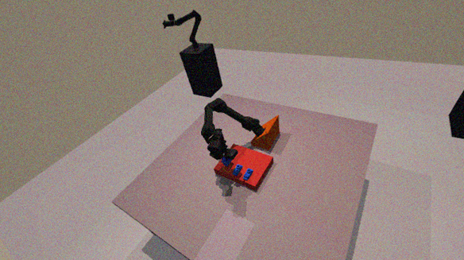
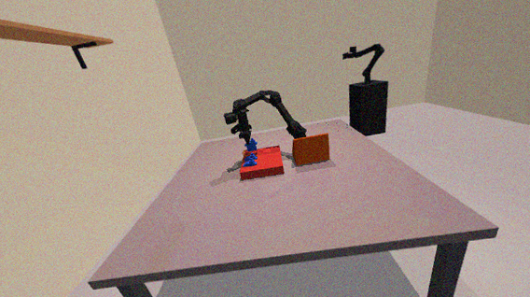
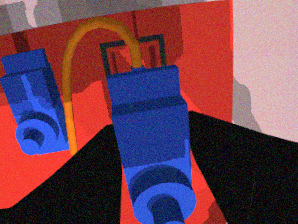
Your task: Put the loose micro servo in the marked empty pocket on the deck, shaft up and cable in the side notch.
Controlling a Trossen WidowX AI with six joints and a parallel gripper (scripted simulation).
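My gripper (image 1: 225, 157) (image 2: 248, 139) (image 3: 150, 127) is shut on the loose blue micro servo (image 1: 226, 161) (image 2: 251, 145) (image 3: 152, 129) and holds it a little above the red deck (image 1: 260, 160) (image 2: 263, 171) (image 3: 206, 43). In the wrist view the servo's output shaft (image 3: 170, 223) points toward the camera. Its orange cable (image 3: 85, 32) arcs out over the deck. The marked pocket outline (image 3: 105, 56) shows just past the servo's far end, partly hidden by it. One seated blue servo (image 3: 33, 106) lies to the left. Two seated servos (image 1: 237, 169) (image 1: 248, 174) show in the top view.
An orange wedge block (image 1: 268, 134) (image 2: 311, 149) stands beside the deck, close to the arm's base. A black pedestal (image 1: 201, 69) (image 2: 369, 107) with a second small arm stands off the table. The table edge (image 2: 291, 257) is far from the deck.
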